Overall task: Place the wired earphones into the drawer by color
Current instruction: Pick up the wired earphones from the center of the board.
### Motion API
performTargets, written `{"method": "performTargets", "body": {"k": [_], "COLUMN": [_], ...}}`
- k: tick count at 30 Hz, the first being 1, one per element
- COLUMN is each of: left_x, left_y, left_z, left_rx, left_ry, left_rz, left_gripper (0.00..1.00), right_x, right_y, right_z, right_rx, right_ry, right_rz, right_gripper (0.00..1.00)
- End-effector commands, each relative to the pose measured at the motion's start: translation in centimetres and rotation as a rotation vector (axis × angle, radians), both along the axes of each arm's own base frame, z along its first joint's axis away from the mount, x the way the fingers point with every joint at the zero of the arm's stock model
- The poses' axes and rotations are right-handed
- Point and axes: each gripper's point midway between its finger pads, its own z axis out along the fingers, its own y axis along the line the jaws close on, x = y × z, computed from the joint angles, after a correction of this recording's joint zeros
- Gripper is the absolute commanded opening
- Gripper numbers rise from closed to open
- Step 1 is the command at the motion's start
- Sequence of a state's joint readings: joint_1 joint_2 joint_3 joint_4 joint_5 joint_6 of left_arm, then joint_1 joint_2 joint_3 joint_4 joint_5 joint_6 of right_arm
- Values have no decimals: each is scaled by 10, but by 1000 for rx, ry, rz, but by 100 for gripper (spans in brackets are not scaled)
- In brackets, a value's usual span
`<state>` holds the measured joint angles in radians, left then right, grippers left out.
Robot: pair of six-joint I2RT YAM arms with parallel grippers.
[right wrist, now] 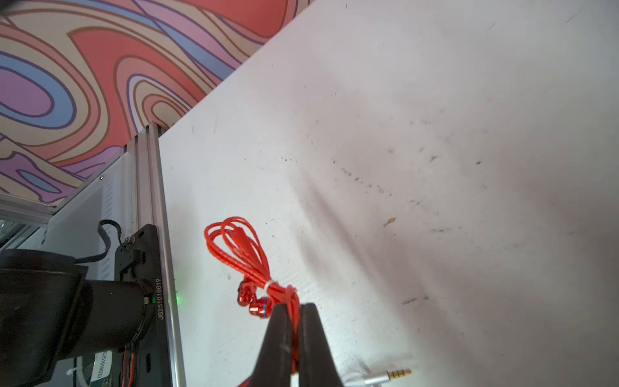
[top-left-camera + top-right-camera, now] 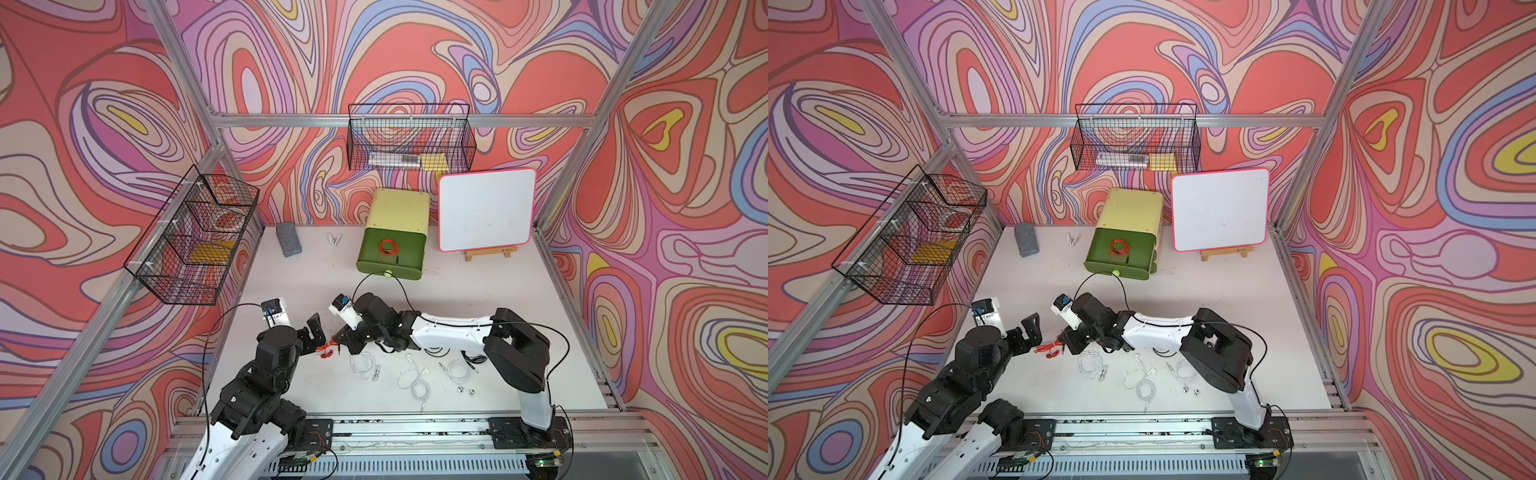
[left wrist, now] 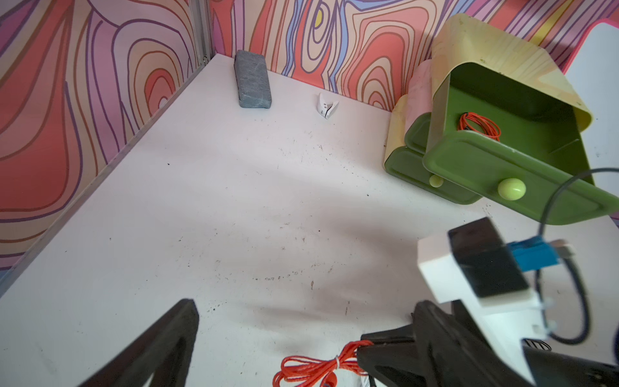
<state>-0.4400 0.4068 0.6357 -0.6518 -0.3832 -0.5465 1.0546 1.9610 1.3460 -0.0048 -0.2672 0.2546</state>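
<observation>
My right gripper (image 1: 294,306) is shut on a red-orange set of wired earphones (image 1: 248,254), pinching its cable just above the table near the front left (image 2: 326,351). My left gripper (image 2: 318,340) stands open right beside that set, both fingers (image 3: 174,341) showing in the left wrist view. The pale yellow-green cabinet (image 2: 401,208) stands at the back with its top drawer (image 2: 390,262) pulled out; another red-orange set (image 2: 388,248) lies inside. White sets (image 2: 365,365) (image 2: 415,382) (image 2: 459,370) lie on the table in front. Black sets (image 2: 473,358) are partly hidden under the right arm.
A grey block (image 2: 288,238) and a white clip (image 2: 336,239) lie at the back left. A whiteboard (image 2: 486,210) on a small easel stands right of the cabinet. Black wire baskets hang on the back wall (image 2: 409,137) and left wall (image 2: 195,237).
</observation>
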Motion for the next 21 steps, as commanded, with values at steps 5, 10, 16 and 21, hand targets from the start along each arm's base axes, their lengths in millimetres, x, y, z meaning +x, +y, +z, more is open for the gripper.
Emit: {"method": "performTargets", "body": {"k": [5,10,16,21], "left_x": [-1,0,6,9], "left_y": [-20,-31,-56,-69], "left_z": [20,26,30,36], "left_rx": [-63,-75,-88,-99], "left_ry": [-55,-69,-70,-90], "left_rz": [-113,-172,-298,-360], "left_gripper": [99,99,99,99], "right_x": [15,27,47,67], "right_y": [-31,-51,-80,-107], "right_z": [43,74,113,142], "right_rx": [-27,-17,26,55], "right_ry": [-145,-225,-314,-367], "right_rz": [-118,-198,-300,-379], "right_gripper": [0,0,0,0]}}
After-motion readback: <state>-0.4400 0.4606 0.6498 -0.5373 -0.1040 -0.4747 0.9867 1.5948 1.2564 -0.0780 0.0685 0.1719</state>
